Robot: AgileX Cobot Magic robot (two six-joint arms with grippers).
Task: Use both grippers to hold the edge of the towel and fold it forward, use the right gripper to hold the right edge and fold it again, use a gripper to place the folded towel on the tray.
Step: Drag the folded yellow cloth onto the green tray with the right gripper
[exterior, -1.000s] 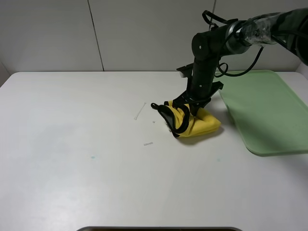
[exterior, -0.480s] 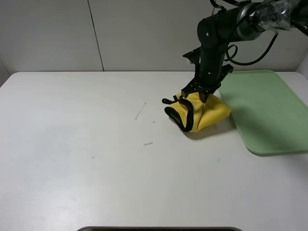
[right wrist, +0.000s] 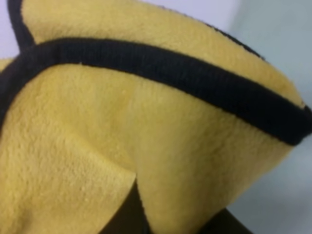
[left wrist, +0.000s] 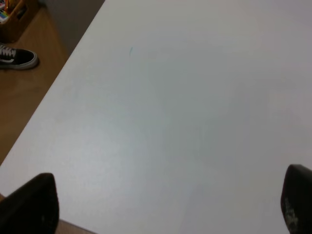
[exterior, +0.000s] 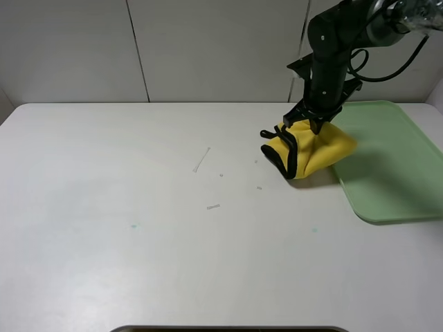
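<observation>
- The right claw (exterior: 306, 125) comes down from above and pinches the top of the towel (exterior: 311, 152), its fingers closed on the bunched cloth.
- The towel hangs from that grip as a crumpled yellow bundle, with its black edge (exterior: 285, 158) curling in loops on the side away from the tray (exterior: 387, 166).
- The bundle's far side reaches the near-left rim of the tray; whether its underside touches the table (exterior: 138, 242) I cannot tell, though a shadow lies just below it.
- In the right wrist view the towel (right wrist: 97, 146) fills almost the whole picture, a black edge band (right wrist: 170, 83) running across the yellow pile, and a strip of pale green tray (right wrist: 278, 44) shows at one corner.
- The left claw (left wrist: 165, 204) is wide: its two dark fingertips (left wrist: 31, 204) sit at opposite corners of the left wrist view with bare white table (left wrist: 170, 97) between them, holding nothing.
- Beyond the table edge in that view lie a wooden floor (left wrist: 24, 97) and a black shoe (left wrist: 14, 56).
- A few small white scraps (exterior: 201, 160) lie on the table left of the towel.
</observation>
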